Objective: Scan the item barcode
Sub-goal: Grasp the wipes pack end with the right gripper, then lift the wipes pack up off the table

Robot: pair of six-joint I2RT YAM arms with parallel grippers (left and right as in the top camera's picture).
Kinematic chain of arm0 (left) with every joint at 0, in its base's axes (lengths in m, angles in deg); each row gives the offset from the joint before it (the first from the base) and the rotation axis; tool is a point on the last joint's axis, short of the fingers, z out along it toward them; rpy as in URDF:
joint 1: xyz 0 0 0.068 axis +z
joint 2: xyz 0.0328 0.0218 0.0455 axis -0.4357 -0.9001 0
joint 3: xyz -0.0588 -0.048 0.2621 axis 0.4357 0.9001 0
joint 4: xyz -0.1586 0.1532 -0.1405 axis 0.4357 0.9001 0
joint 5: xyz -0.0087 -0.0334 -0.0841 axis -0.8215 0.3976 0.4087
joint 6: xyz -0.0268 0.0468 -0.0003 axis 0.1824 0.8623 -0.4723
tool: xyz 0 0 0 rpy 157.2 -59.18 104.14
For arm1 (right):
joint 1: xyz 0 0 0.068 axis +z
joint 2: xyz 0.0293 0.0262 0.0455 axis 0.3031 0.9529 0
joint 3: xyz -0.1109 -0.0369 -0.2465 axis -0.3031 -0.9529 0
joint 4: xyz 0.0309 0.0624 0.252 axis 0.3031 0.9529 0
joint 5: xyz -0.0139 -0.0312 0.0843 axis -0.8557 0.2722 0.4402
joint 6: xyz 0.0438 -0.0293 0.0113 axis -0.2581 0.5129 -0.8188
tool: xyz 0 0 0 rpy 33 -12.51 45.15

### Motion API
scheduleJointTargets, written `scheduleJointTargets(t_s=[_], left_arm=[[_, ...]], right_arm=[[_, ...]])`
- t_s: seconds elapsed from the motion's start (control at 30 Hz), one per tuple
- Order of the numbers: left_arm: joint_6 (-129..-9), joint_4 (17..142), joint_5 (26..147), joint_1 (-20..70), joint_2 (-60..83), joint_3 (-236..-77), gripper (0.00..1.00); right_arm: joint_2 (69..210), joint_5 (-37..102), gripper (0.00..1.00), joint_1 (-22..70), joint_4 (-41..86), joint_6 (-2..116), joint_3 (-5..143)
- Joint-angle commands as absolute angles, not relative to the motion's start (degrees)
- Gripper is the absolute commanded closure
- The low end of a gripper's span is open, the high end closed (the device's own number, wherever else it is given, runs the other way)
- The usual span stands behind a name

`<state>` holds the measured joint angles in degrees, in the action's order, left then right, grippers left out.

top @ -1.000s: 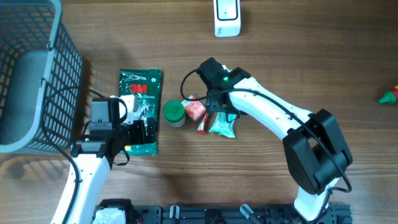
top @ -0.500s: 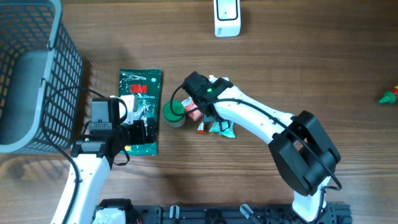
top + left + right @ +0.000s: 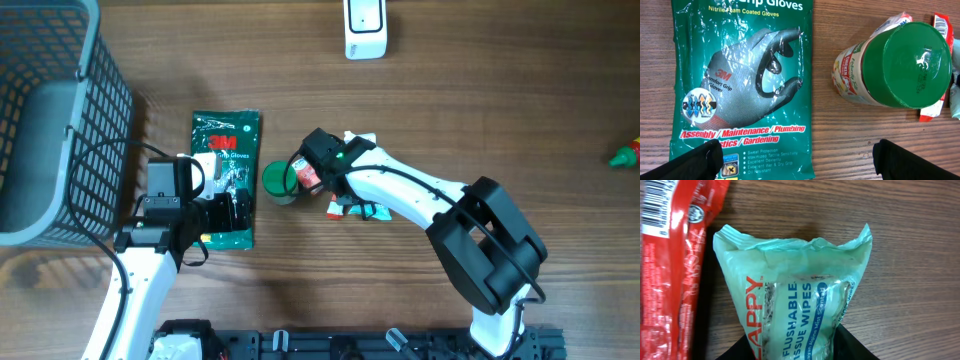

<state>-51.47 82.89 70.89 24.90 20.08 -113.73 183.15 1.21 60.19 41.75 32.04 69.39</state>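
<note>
The right hand pinches the near end of the wipes pack, a black finger pressed against either side; in the wrist view the pack's long axis runs straight out from the hand toward 12 o'clock, with a red packet just beside it at 9 o'clock. Overhead, the pack lies mid-tabletop, mostly under the right arm; the white scanner stands well apart at about 12 o'clock from it, so the carry is judged to go that way. The left hand hangs spread and empty over the glove pack, with the green-lidded jar at 2 o'clock; it is the farther hand. No barcode shows on the pack; its near end is cut off and its underside hidden.
</note>
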Motion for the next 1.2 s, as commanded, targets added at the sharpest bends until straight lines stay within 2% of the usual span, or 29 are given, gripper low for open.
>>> scheduleJointTargets(t_s=[0.0, 0.1, 0.17, 0.2, 0.4, 0.47, 0.6, 0.73, 0.8, 1.07, 1.17], left_arm=[[-51.99, 82.71, 70.8, 25.36, 19.91, -113.7, 0.0], [-51.99, 82.71, 70.78, 25.36, 19.91, -113.7, 0.0], [-51.97, 82.71, 70.78, 25.36, 19.93, -113.7, 0.0], [-51.99, 82.71, 70.78, 25.36, 19.91, -113.7, 0.0], [-51.99, 82.71, 70.78, 25.36, 19.93, -113.7, 0.0], [-51.99, 82.71, 70.78, 25.36, 19.93, -113.7, 0.0], [-51.99, 82.71, 70.78, 25.36, 19.93, -113.7, 0.0], [-51.99, 82.71, 70.78, 25.36, 19.93, -113.7, 0.0], [-51.99, 82.71, 70.78, 25.36, 19.93, -113.7, 0.0], [-51.99, 82.71, 70.78, 25.36, 19.93, -113.7, 0.0], [-51.99, 82.71, 70.78, 25.36, 19.91, -113.7, 0.0]], right_arm=[[184.05, -1.79, 0.71, 60.06, 43.35, 31.58, 68.53], [184.05, -5.41, 0.78, 60.06, 46.52, 31.8, 68.67], [184.05, -3.66, 0.92, 60.04, 47.02, 32.25, 68.95], [184.05, -0.82, 0.95, 59.89, 46.71, 34.81, 69.39], [183.0, 24.36, 0.96, 55.23, 46.76, 48.28, 73.06], [181.21, 42.34, 0.96, 50.33, 46.95, 55.79, 73.08], [180.16, 66.95, 0.96, 41.24, 47.96, 64.1, 73.08], [180.18, 81.27, 0.96, 32.96, 50.32, 65.87, 73.08], [180.18, 92.59, 0.96, 29.64, 50.87, 70.48, 73.08], [180.18, 117.18, 0.96, 26.62, 54.32, 70.15, 73.06], [180.18, 117.2, 0.96, 26.62, 54.58, 63.84, 73.06]])
